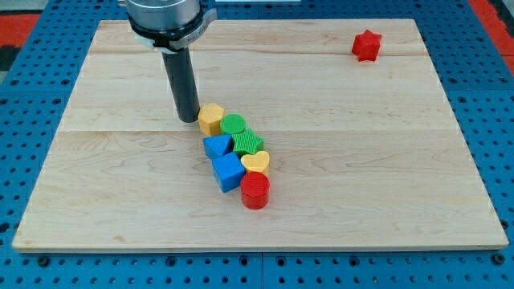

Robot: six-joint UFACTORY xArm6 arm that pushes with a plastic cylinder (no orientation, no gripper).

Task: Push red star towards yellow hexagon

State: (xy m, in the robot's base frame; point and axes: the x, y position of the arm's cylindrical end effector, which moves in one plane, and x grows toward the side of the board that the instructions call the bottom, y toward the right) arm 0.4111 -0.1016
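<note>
The red star lies near the view's top right corner of the wooden board, alone. The yellow hexagon sits near the board's middle, at the top end of a cluster of blocks. My tip rests on the board just to the left of the yellow hexagon, close to or touching it. The red star is far to the right of and above my tip.
Below and right of the yellow hexagon lie a green round block, a second green block, a blue triangular block, a blue cube, a yellow heart and a red cylinder. A blue pegboard surrounds the board.
</note>
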